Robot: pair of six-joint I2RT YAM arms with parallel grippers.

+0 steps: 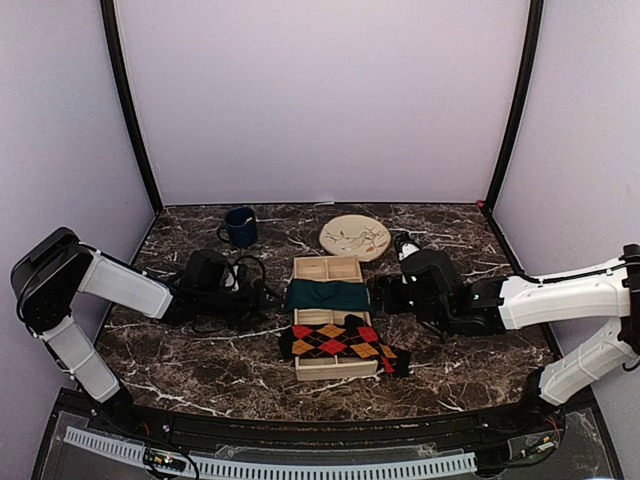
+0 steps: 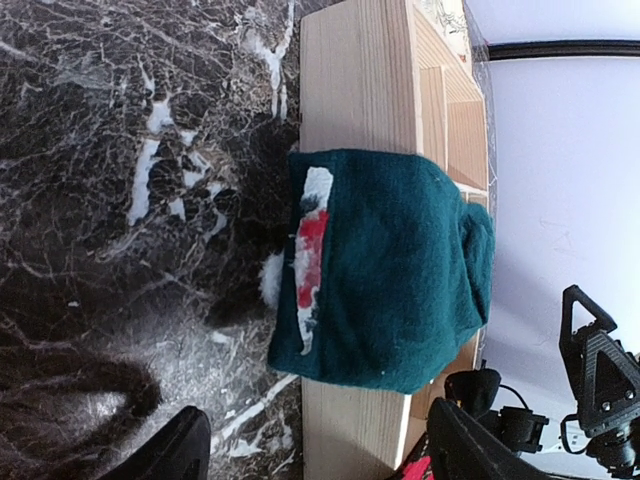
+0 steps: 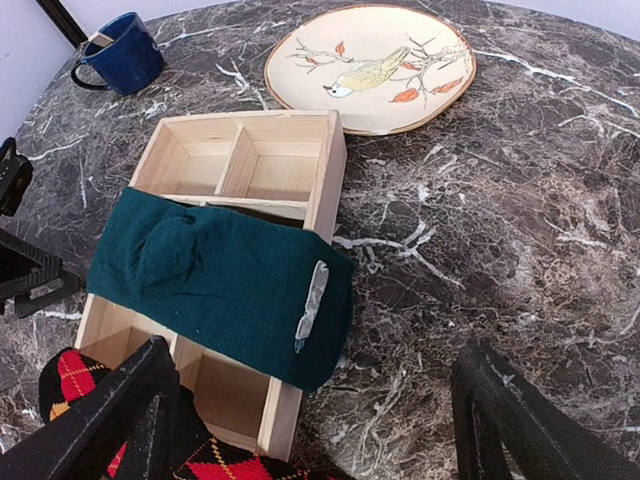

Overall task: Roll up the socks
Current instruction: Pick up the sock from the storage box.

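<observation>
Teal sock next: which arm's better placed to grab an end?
Left, marginally. The left gripper is open and faces the teal sock's overhanging end, which fills much of its view. The right gripper is open and lined up too, but the sock looks farther off in its camera.

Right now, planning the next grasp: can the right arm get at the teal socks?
Probably yes. The right gripper hangs open beside the teal socks, whose end overhangs the wooden tray edge toward it, nothing between them.

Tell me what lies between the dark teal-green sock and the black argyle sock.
Two bare compartments of the light wooden divided tray, seen in right wrist and top views.
</observation>
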